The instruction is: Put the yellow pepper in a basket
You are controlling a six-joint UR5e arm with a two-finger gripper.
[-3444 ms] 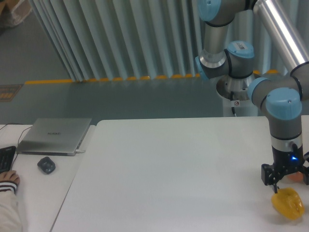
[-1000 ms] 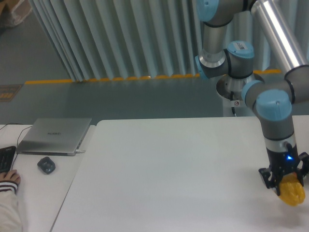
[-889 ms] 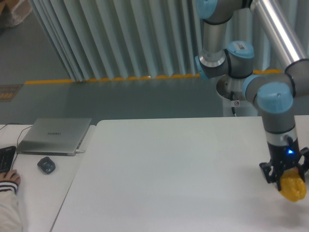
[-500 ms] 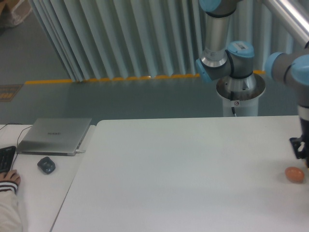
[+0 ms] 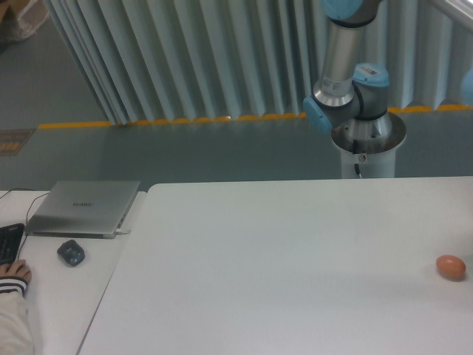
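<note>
The camera view does not show the tool: it is out of frame, so whether it is spread or pressed together cannot be told. Of the arm (image 5: pixel 346 81), only the base column and the blue-capped shoulder joints show, standing behind the far edge of the tabletop (image 5: pixel 281 259) at upper right, with a sliver of another blue joint at the right border.

The pepper is not in view either, and no basket appears anywhere in the frame.

On the white tabletop, near the right edge, lies a small smooth orange-brown egg (image 5: pixel 450 267), on its side and well apart from everything else.

To the left, on a second, adjoining white surface, a closed silver laptop (image 5: pixel 83 208) lies flat. Just in front of it sits a dark mouse (image 5: pixel 71 253). At the far left border a corner of a black keyboard (image 5: pixel 9 242) shows, and below it a person's hand (image 5: pixel 15 274) in a pale sleeve rests at the edge of the frame.

Behind the tables, a grey floor runs back to a yellow stripe (image 5: pixel 170 120) at the foot of a pale pleated curtain (image 5: pixel 185 59).
</note>
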